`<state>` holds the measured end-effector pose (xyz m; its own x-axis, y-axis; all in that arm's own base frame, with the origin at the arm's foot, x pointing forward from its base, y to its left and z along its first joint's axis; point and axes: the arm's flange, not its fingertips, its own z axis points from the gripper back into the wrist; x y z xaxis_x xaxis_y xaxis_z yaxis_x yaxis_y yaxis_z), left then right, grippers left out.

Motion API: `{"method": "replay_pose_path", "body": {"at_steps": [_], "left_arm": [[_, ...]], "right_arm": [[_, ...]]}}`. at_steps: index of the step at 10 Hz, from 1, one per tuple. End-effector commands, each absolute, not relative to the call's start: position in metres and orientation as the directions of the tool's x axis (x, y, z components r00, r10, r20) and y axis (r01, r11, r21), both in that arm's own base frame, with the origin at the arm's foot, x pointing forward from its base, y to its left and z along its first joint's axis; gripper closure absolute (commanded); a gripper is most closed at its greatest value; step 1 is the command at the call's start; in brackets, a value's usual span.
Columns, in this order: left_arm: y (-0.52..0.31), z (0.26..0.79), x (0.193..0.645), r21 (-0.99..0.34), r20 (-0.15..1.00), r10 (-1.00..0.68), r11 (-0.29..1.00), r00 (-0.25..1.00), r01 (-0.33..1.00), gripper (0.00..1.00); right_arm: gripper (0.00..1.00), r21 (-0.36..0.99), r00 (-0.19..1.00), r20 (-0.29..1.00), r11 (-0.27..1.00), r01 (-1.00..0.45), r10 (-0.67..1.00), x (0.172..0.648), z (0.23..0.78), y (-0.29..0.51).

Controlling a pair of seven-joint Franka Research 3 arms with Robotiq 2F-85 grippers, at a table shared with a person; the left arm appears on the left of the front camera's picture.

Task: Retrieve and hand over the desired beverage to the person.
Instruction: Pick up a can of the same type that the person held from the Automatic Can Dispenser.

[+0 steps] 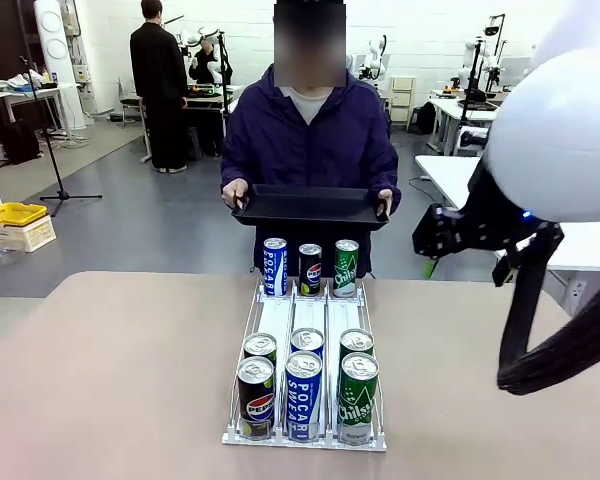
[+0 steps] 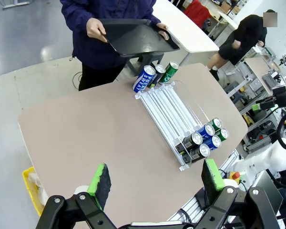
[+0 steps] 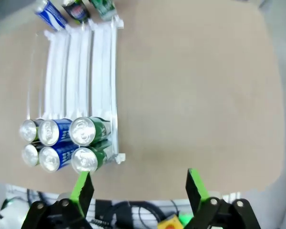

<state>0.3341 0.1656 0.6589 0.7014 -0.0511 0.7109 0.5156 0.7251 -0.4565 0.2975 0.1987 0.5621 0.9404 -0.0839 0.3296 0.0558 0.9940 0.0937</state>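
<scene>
**Person:** person in a dark navy-purple hooded jacket (image 1: 310, 140), upper centre of the front view, beyond the far table edge. Holds a flat black rectangular tray (image 1: 310, 205) level in front of the body, gripped at its two short ends.

**Rack:** white three-lane wire can rack (image 1: 280, 322), centre of the beige tabletop (image 1: 110, 380), running lengthwise toward the person.

**Beverages, far end of rack, just below the tray:** blue-and-white Pocari Sweat can (image 1: 275, 267), dark Pepsi can (image 1: 310, 268) and green Chilsung can (image 1: 346, 267), upright, one per lane.

**Beverages, near end of rack:** six upright near-end cans (image 1: 303, 395) in two rows of three. Which drink is wanted cannot be told.

**Left gripper** (image 2: 156, 180), bottom of the left wrist view: green-padded fingers spread wide, nothing between them, high above the table.

**Right gripper** (image 3: 138, 187), bottom of the right wrist view: fingers spread, empty, bare tabletop between them, near-end cans at lower left.
</scene>
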Motion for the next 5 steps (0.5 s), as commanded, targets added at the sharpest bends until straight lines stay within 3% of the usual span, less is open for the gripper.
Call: {"method": "replay_pose_path", "body": {"at_steps": [1,5], "left_arm": [[0.1674,0.6593,0.3340,-0.450,0.726,-0.058,0.714,0.685,0.537,0.00],[0.1674,0.6593,0.3340,-0.450,0.726,-0.058,0.714,0.685,0.537,0.00]], "right_arm": [[0.00,0.141,0.952,0.271,0.984,0.106,-0.141,0.3048,0.5623,0.2042],[0.00,0.105,0.947,0.303,0.991,0.083,-0.111,0.3029,0.5566,0.2020]]}}
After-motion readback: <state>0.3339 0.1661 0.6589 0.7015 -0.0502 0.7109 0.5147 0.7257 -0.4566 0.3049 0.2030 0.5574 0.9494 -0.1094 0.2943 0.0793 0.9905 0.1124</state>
